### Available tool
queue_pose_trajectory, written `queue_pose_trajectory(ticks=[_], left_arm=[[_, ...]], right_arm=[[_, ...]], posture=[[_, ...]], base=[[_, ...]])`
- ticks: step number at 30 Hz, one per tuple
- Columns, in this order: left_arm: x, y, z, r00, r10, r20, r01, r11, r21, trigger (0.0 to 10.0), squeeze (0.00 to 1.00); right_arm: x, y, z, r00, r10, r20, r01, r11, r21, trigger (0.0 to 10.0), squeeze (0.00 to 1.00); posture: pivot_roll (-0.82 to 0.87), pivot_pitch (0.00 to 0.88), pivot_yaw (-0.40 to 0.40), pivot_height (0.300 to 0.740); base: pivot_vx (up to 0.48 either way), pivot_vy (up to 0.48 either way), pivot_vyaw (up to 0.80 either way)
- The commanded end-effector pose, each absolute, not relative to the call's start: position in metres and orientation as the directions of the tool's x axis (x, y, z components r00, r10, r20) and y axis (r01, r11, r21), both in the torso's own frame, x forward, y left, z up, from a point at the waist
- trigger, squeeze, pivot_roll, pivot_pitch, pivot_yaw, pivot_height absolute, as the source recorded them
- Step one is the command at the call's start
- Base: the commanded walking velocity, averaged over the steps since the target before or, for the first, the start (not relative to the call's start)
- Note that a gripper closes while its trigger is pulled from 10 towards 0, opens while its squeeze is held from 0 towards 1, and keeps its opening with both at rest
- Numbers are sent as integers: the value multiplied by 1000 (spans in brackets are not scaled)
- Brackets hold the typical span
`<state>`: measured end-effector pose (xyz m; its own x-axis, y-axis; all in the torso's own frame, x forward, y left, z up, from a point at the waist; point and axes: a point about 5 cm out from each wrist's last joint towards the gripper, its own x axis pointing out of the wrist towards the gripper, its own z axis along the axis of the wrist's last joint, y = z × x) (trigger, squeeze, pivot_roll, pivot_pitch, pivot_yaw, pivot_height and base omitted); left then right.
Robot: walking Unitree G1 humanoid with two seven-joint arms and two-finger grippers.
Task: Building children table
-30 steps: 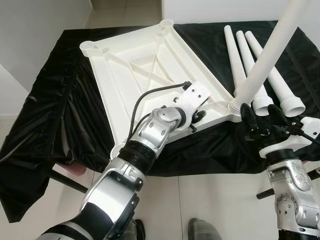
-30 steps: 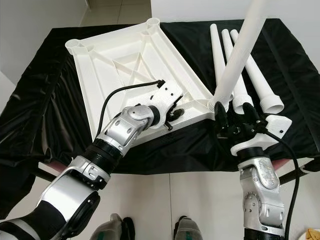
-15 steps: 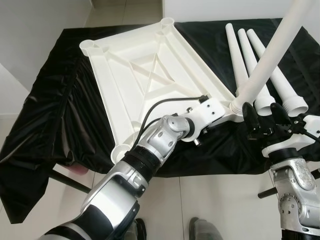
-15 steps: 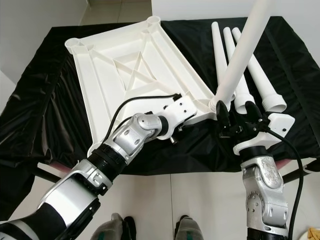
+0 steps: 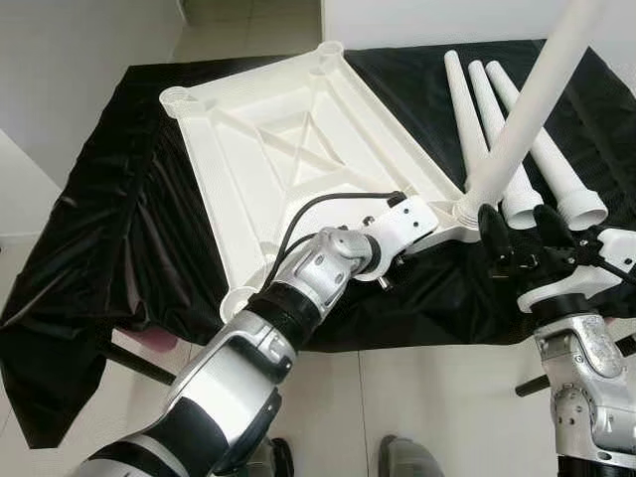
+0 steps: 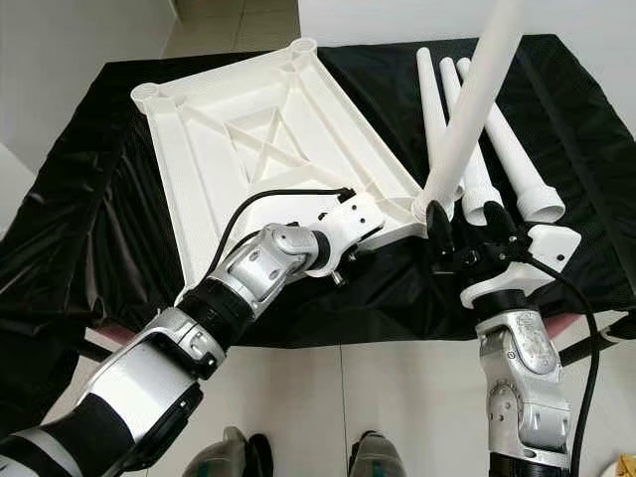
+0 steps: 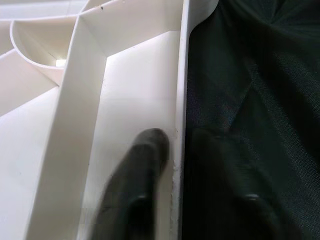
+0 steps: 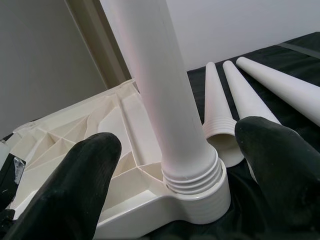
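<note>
A white plastic tabletop point(image 5: 298, 149) lies upside down on a black cloth point(image 5: 109, 199). One white leg point(image 5: 527, 109) stands tilted in the socket point(image 8: 200, 195) of its near right corner. My left gripper point(image 5: 396, 266) is at the tabletop's near edge, shut on the rim point(image 7: 181, 75): one finger point(image 7: 142, 170) sits inside the rim wall, the other outside over the cloth. My right gripper point(image 5: 522, 234) is open just before the socket, its fingers point(image 8: 75, 185) on either side of the leg's base, not touching it. Three loose legs point(image 6: 437, 99) lie side by side on the cloth at the right.
The cloth drapes over the edges of the table beneath, hanging low on the left. A pink object point(image 5: 149, 338) shows under the cloth at the near left. Tiled floor point(image 5: 427, 397) lies between me and the table.
My left gripper moved from above the tabletop's ribbed inside down and rightward to its near rim and took hold there. The right gripper stayed open at the standing leg's base.
</note>
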<state>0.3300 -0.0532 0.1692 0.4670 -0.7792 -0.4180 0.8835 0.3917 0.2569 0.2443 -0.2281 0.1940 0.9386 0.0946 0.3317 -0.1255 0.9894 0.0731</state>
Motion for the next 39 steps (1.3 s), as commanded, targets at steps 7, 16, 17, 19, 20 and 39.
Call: queue_pose_trajectory(ticks=[7, 16, 17, 19, 20, 39], left_arm=[[323, -54, 158, 480, -768, -425, 873, 373, 314, 0, 0], [318, -20, 149, 372, -791, -485, 911, 210, 355, 0, 0], [318, -20, 149, 372, -791, -485, 911, 210, 355, 0, 0], [314, -10, 149, 341, -804, -487, 918, 173, 357, 0, 0], [312, -2, 149, 316, -813, -489, 925, 150, 350, 0, 0], [321, 38, 154, 374, -773, -512, 908, 192, 372, 10000, 0]], right_arm=[[246, -224, 190, 943, 105, 317, -135, 988, 74, 10000, 0], [247, -224, 188, 944, 127, 304, -154, 986, 65, 10000, 0], [247, -224, 188, 944, 127, 304, -154, 986, 65, 10000, 0], [248, -223, 187, 944, 132, 302, -158, 985, 63, 10000, 0], [248, -223, 187, 944, 137, 301, -162, 985, 62, 10000, 0], [253, -205, 183, 892, 403, 204, -416, 909, 23, 10000, 0]], posture=[[-172, 99, 143, 740], [-162, 98, 144, 740], [-162, 98, 144, 740], [-162, 98, 144, 740], [-162, 98, 144, 740], [-124, 124, 113, 740]], base=[[0, 0, 0], [0, 0, 0], [0, 0, 0], [0, 0, 0], [0, 0, 0], [0, 0, 0]])
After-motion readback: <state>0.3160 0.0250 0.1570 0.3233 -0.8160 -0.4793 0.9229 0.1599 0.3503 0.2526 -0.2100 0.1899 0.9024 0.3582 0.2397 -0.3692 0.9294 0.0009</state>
